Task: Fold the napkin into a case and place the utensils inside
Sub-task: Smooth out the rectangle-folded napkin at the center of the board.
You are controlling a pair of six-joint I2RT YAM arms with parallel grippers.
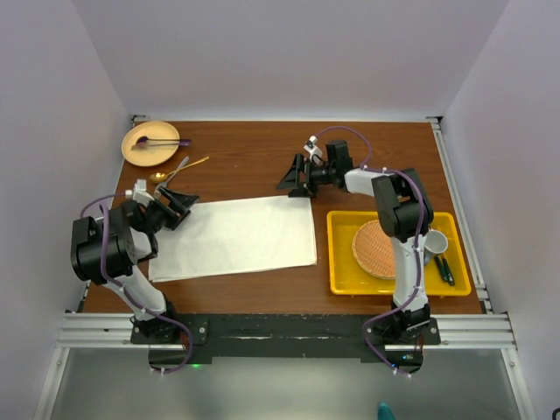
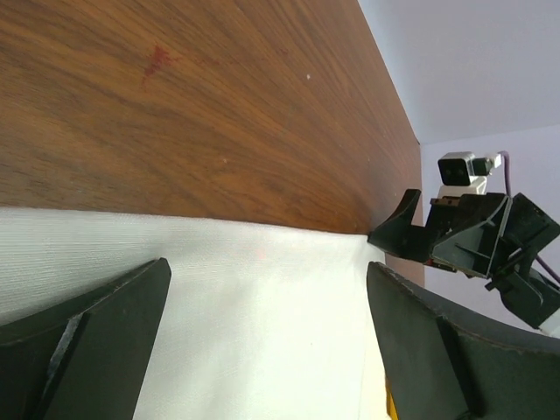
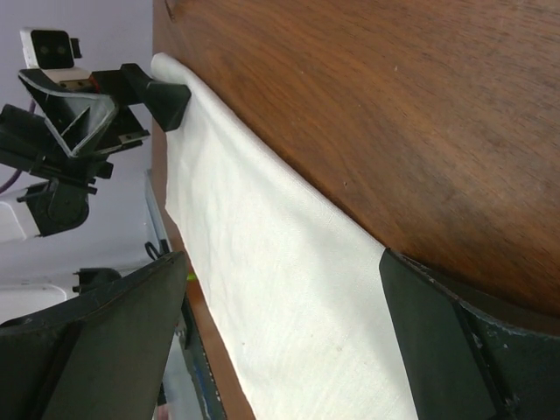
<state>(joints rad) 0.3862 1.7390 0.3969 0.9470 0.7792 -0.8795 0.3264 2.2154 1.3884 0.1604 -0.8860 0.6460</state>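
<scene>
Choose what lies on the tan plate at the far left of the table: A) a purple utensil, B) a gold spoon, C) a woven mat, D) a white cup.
A: the purple utensil lies across the plate, and its handle reaches over the right rim.

shows fine-woven, matt cream cloth in the napkin point(image 1: 236, 236); smooth brown wood with a low sheen in the desk point(image 1: 245, 149); shiny gold metal in the utensils point(image 1: 194, 163) near the far left corner; glossy yellow plastic in the tray point(image 1: 343, 262); coarse woven fibre in the round mat point(image 1: 372, 249).
</scene>
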